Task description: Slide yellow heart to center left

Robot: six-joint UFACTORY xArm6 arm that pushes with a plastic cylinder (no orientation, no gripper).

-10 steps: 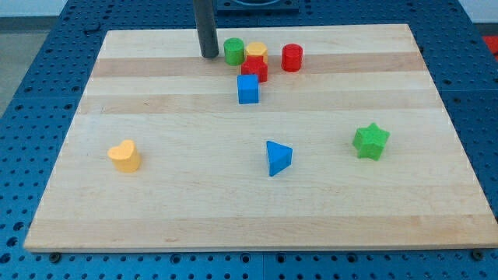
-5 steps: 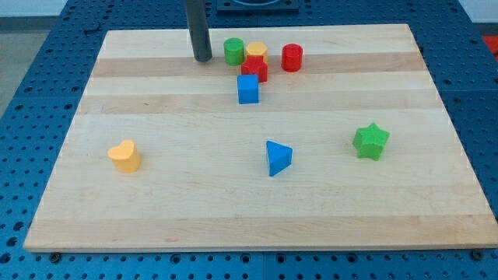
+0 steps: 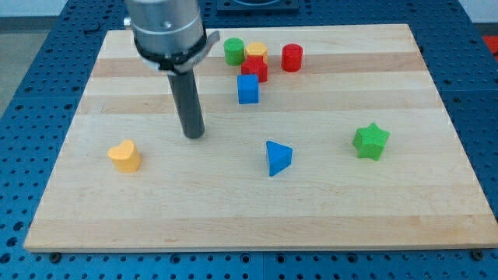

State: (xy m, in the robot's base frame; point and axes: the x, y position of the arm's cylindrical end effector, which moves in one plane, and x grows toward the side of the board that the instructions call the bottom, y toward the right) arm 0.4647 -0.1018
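The yellow heart (image 3: 124, 155) lies on the wooden board (image 3: 389, 202) at the view's lower left. My tip (image 3: 194, 134) stands on the board to the right of the heart and a little above it, apart from it by a clear gap. It touches no block. The arm's grey body (image 3: 165, 31) shows above the rod at the view's top left.
A cluster sits at the view's top: a green cylinder (image 3: 233, 51), a yellow block (image 3: 256, 53), a red block (image 3: 254, 69), a red cylinder (image 3: 292, 57) and a blue cube (image 3: 248, 89). A blue triangle (image 3: 277, 157) and a green star (image 3: 370, 141) lie right of my tip.
My tip has moved from the view's top, beside the green cylinder, down towards the yellow heart. More of the arm has come into view. No block has moved.
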